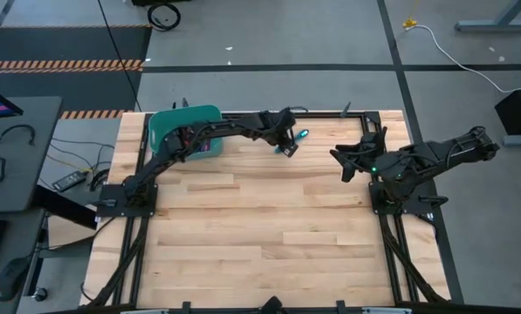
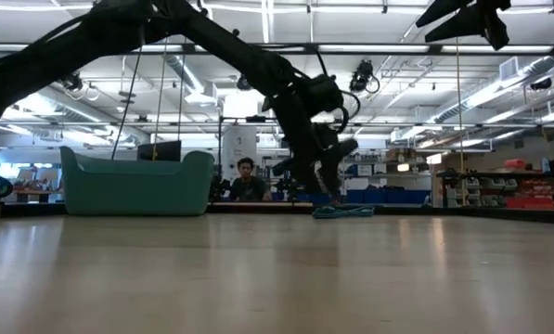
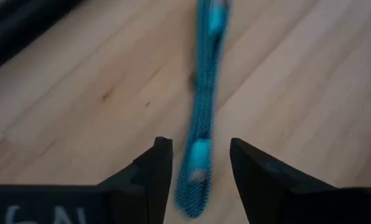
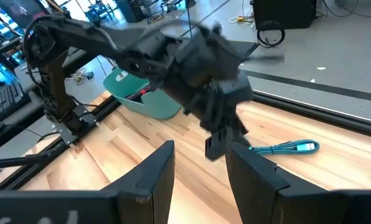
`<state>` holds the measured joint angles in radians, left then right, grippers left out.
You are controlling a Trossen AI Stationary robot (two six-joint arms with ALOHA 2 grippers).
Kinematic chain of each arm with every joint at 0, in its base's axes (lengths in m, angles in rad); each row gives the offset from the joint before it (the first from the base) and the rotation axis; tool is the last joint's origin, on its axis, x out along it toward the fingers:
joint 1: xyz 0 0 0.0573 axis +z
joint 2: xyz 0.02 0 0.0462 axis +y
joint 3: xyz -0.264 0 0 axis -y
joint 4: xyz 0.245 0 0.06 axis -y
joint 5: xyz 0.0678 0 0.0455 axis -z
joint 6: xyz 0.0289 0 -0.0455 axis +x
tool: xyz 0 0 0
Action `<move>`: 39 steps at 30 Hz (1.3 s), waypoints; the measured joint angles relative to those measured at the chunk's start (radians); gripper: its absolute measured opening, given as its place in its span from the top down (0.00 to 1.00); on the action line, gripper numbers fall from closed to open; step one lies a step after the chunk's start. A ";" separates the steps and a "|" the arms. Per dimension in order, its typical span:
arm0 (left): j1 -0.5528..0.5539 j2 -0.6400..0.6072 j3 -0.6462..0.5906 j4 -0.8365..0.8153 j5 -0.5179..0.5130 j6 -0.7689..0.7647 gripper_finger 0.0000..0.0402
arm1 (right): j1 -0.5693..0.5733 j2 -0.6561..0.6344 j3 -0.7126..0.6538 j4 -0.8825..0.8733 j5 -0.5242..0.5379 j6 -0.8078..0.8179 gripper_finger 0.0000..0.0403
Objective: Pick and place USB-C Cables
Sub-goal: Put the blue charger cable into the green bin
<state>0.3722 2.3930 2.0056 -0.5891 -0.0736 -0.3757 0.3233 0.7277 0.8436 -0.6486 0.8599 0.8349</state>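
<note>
Teal USB-C cable [image 1: 302, 134] lies flat near the worktop's far edge, its long axis pointing away from the spread left gripper [image 3: 199, 171] above it; right gripper [image 4: 201, 165] waits spread near the right edge.

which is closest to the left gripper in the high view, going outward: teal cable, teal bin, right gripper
1. teal cable: on the table right beside the open left gripper.
2. right gripper: open, further toward the right side.
3. teal bin: at the back left corner.
</note>
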 joint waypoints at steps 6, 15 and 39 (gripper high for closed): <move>-0.032 0.010 0.003 0.004 -0.090 0.023 0.58 | 0.000 0.007 0.000 0.004 0.003 0.000 0.63; -0.053 0.031 0.001 0.001 -0.186 0.072 0.58 | 0.000 0.017 0.000 0.028 0.002 0.000 0.63; -0.021 -0.096 0.001 -0.314 -0.031 0.209 0.70 | 0.002 0.025 0.000 0.054 -0.044 0.005 0.63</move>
<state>0.3508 2.2967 2.0064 -0.9033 -0.1045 -0.1669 0.3251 0.7528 0.8440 -0.5946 0.8160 0.8398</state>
